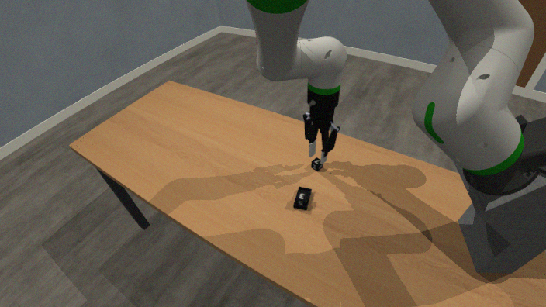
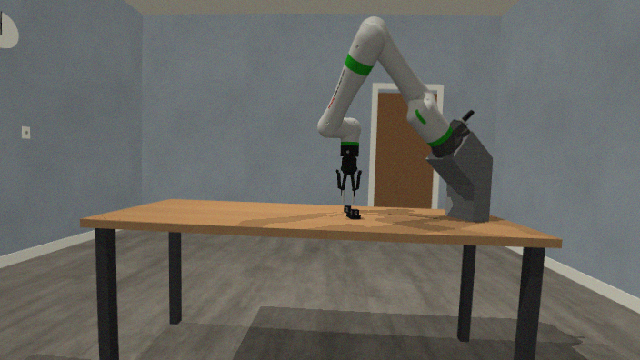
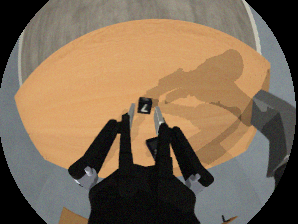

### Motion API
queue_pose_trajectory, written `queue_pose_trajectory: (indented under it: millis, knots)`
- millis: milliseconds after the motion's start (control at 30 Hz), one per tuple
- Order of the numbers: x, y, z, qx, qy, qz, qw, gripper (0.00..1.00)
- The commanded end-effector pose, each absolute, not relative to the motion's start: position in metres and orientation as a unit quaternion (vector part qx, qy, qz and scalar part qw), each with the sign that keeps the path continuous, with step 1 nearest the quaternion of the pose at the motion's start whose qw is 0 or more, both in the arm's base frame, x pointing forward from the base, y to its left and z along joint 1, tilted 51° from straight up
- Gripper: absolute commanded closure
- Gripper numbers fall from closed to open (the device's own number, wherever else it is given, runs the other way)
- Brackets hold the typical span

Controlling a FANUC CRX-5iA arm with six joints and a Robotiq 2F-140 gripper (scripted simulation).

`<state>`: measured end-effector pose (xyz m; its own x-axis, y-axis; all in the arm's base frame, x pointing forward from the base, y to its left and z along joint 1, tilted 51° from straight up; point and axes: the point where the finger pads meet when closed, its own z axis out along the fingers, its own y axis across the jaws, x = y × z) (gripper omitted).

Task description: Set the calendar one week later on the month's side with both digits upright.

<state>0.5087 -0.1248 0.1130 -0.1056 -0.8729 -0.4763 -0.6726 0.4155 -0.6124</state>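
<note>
Centring the spread gripper (image 1: 318, 156) (image 2: 348, 205) (image 3: 144, 110) over the loose cube (image 1: 316, 164) (image 2: 347, 209) (image 3: 144, 105), nearer the bench's (image 1: 174, 128) (image 2: 255, 217) (image 3: 100, 75) far edge than the tray (image 1: 301, 208) (image 2: 356, 217) (image 3: 149, 143), should precede lowering.

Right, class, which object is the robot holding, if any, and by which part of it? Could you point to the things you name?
Nothing is held: the fingers (image 1: 312, 149) (image 2: 343, 198) stand apart, with the loose cube (image 1: 316, 165) (image 2: 347, 209) (image 3: 144, 106) just below their tips.

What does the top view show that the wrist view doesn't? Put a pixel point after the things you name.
Only the top view: the "3" in the black tray (image 1: 298, 205) (image 3: 150, 143).

Only the wrist view: a "7"-like mark read clearly on the loose cube (image 1: 316, 165) (image 3: 144, 106).

Both: tray, loose cube and the jaws standing apart above the wooden table (image 1: 155, 128) (image 3: 100, 65).
</note>
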Motion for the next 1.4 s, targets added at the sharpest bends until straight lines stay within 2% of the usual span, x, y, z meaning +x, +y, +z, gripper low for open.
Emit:
queue_pose_trajectory:
  millis: [0, 733, 1367]
  knots:
    - [0.505, -0.126, 0.116, -0.527, 0.734, -0.122, 0.412, 0.71]
    - [0.482, -0.134, 0.132, -0.526, 0.737, -0.12, 0.407, 0.71]
    - [0.461, -0.146, 0.109, -0.51, 0.79, -0.151, 0.306, 0.71]
